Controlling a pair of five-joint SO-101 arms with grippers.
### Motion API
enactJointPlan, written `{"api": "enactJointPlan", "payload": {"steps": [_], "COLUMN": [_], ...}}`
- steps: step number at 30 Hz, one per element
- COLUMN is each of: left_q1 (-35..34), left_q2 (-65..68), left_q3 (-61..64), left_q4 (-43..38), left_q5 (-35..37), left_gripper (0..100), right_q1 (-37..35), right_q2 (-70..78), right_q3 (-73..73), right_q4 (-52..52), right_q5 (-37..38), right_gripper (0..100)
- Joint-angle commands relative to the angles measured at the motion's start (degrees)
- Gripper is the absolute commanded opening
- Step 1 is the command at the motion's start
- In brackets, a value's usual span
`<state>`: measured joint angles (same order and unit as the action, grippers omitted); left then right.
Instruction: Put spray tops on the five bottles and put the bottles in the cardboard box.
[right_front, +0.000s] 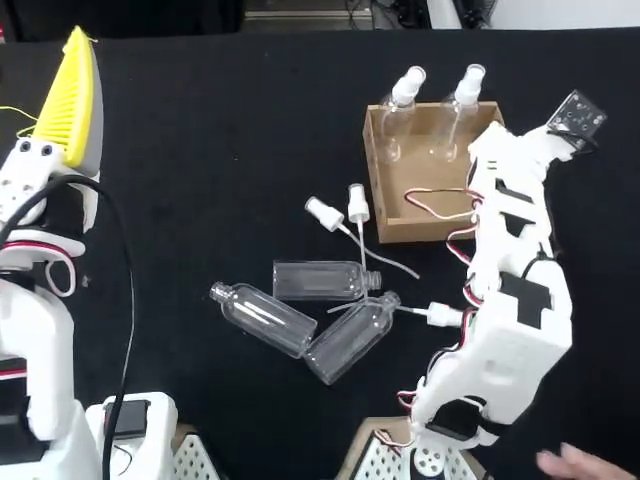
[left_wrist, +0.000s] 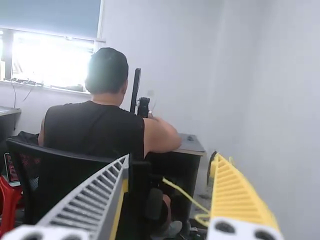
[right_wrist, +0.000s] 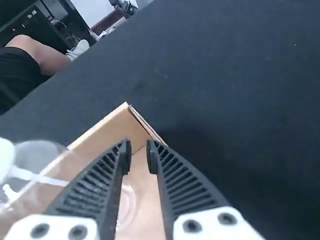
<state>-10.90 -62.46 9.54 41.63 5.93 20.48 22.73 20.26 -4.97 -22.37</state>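
Note:
Two clear bottles with white spray tops (right_front: 395, 118) (right_front: 456, 112) stand in the cardboard box (right_front: 378, 190) at the back right. Three uncapped clear bottles (right_front: 320, 280) (right_front: 262, 318) (right_front: 350, 337) lie in a cluster on the black table. Loose spray tops lie near them: two (right_front: 325, 213) (right_front: 357, 205) beside the box, one (right_front: 445, 316) by the right arm. My right gripper (right_wrist: 138, 146) hangs over a box corner (right_wrist: 127, 107), jaws nearly touching and empty, a bottle (right_wrist: 35, 160) beside it. My left gripper (left_wrist: 172, 162) is raised off the table at far left (right_front: 82, 60), open and empty.
The right arm's white body (right_front: 510, 300) and its red-white cables stretch over the box's near right side. The left arm's base (right_front: 188, 458) stands at the left edge. Bare black tabletop (right_front: 220, 150) lies between the left arm and the box.

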Motion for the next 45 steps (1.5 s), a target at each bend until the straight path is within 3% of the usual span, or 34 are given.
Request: {"api": "enactJointPlan", "payload": {"steps": [1,45], "left_q1": [-0.2,-0.2], "left_q2": [0.6,0.6], "left_q3": [-0.4,-0.4], "left_q4": [-1.4,-1.2], "left_q5": [0.2,0.2], "left_gripper": [25,25], "right_q1": [-2.9,-7.2], "right_q2": [-0.1,-0.2], "right_q3": [-3.6,-1.3], "right_q4": [-0.1,-0.1], "right_q5": [-0.4,-0.4], "right_gripper": [2.4,2.5]}}
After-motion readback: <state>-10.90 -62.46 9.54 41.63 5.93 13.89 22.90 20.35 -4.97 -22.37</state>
